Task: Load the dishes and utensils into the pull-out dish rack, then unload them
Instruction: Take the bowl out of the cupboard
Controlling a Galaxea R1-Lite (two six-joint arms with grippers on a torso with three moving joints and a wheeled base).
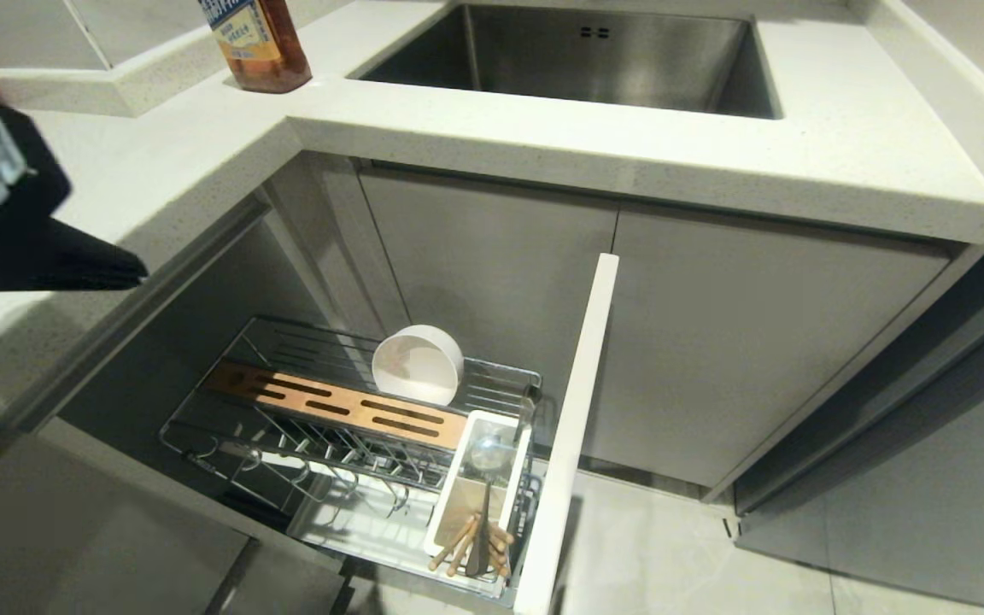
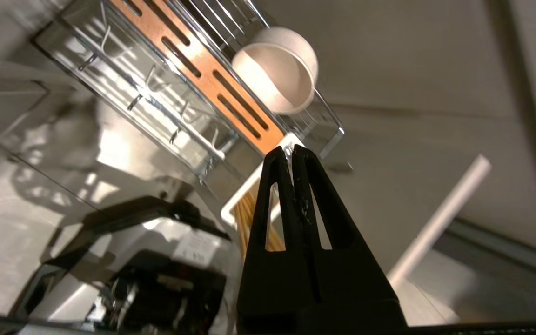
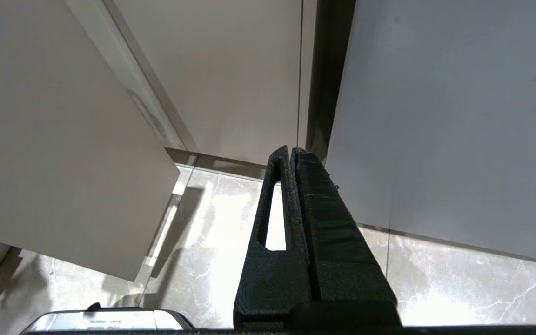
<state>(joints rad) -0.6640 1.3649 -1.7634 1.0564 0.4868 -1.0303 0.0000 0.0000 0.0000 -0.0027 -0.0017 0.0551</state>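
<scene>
Lower centre of frame, cream-white round bowl (image 1: 418,364) propped in chrome wire pull-out rack (image 1: 202,427), wooden chopsticks (image 1: 466,542) and shiny spoon (image 1: 486,450) in white holder (image 1: 449,489), blue plate unseen, left gripper (image 2: 291,150) pinched empty, right gripper (image 3: 292,150) parked closed.

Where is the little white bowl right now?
In the head view, the bowl stands tipped on its edge at the back of the pulled-out dish rack, just behind the wood-coloured strip and up from the white utensil holder.
</scene>
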